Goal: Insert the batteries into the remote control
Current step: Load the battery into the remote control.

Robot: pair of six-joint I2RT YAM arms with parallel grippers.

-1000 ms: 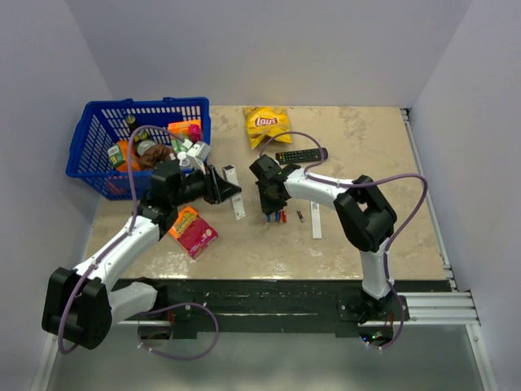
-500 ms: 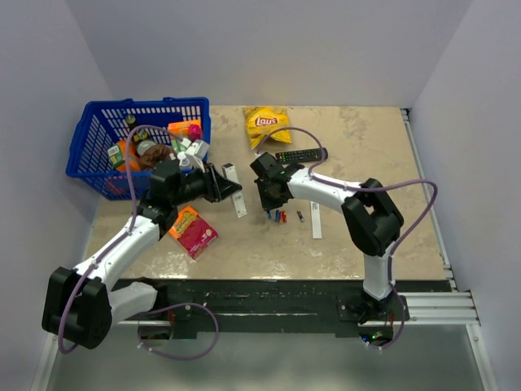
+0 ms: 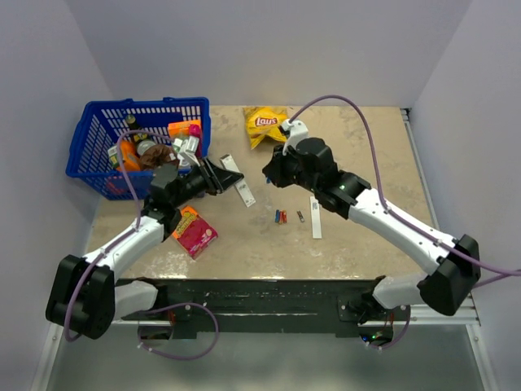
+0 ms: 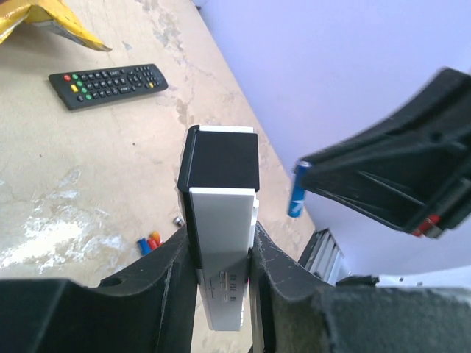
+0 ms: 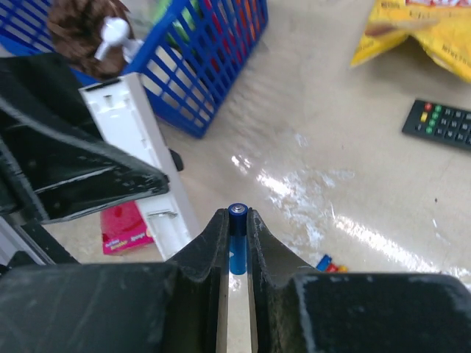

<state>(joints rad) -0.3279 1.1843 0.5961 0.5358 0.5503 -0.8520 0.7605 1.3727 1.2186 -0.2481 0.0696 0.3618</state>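
Remote control (image 4: 221, 250) (lower end hidden)

Count:
- batteries (image 3: 280, 216): three loose on the surface (image 3: 366, 163), I think; the cluster is too small to be sure. Plus one blue battery (image 5: 237, 215) held up.
- one white remote (image 4: 221, 235), one black remote (image 4: 109, 84)
- one white back strip (image 3: 315, 221)
- one dark grey piece (image 3: 299, 216)
- one chip bag (image 3: 264, 124)
- one blue basket (image 3: 146, 104)
- one pink packet (image 3: 193, 230)
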